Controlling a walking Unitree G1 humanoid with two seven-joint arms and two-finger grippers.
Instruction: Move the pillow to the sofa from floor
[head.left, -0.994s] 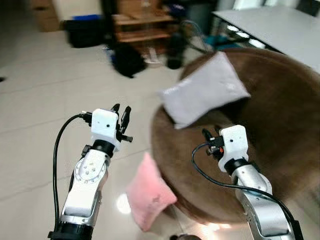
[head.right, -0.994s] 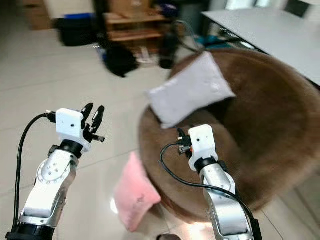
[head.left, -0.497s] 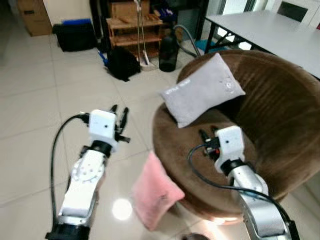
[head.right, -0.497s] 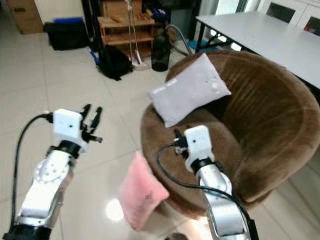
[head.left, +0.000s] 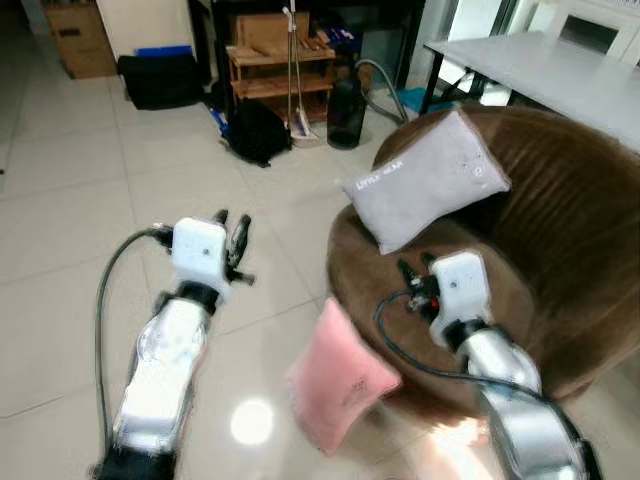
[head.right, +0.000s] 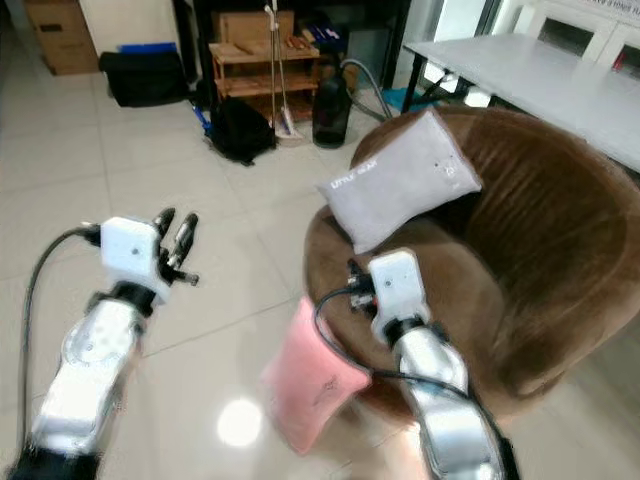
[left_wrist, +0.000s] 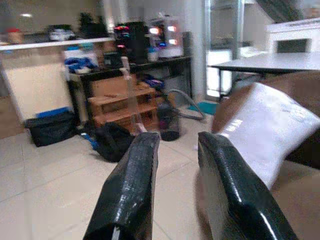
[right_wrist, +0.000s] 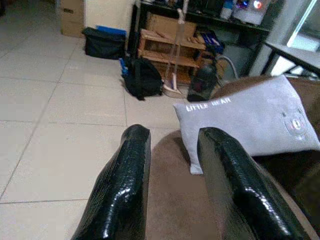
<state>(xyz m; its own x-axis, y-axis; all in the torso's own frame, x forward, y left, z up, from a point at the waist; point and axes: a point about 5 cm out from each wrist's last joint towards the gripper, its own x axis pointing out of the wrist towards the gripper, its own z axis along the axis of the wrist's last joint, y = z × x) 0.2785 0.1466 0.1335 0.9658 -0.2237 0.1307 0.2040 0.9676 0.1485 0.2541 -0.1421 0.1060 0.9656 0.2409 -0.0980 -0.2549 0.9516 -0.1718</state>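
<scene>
A pink pillow (head.left: 340, 385) stands on edge on the tiled floor, leaning against the front of the round brown sofa (head.left: 570, 260). A grey pillow (head.left: 425, 180) rests on the sofa's seat against its back. My left gripper (head.left: 231, 230) is raised over bare floor, left of the pink pillow and above it, fingers (left_wrist: 135, 175) open and empty. My right gripper (head.left: 414, 270) hovers over the sofa's seat just below the grey pillow, fingers (right_wrist: 132, 170) open with nothing between them. Neither gripper touches the pink pillow.
At the back stand a wooden shelf (head.left: 280, 62), a black backpack (head.left: 257, 130), a black bag (head.left: 160, 78), a mop (head.left: 296, 70) and a dark jug (head.left: 347, 100). A white table (head.left: 550, 80) is behind the sofa. Open tiled floor (head.left: 70, 230) lies to the left.
The camera has moved and the blur has cleared: sofa and pillows now sit further right in the picture. Both arms keep the same raised pose, fingers unchanged.
</scene>
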